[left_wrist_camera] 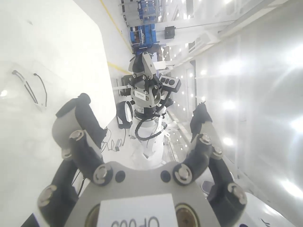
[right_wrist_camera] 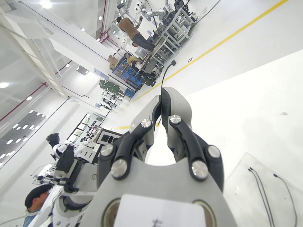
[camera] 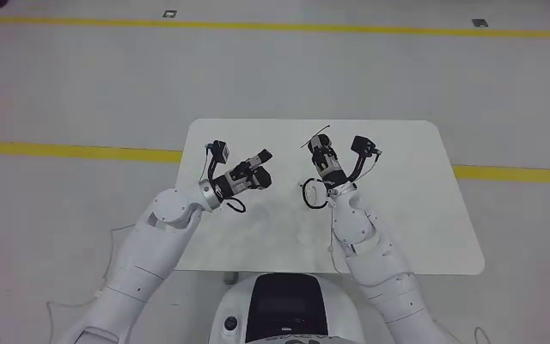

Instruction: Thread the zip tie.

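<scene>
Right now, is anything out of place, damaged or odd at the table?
Nothing stands out. The right gripper is shut on a zip tie, the left gripper is open and empty, and spare ties lie on a clear tray.

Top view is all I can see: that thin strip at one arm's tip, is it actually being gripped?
Observer: Yes. The right wrist view shows the right gripper shut on the zip tie, a black strip with its head at the free end.
Visitor: And the other arm?
Observer: The left gripper is open and holds nothing.
Visitor: Is that the only tie?
Observer: No, a few spare ties lie flat on the table.
</scene>
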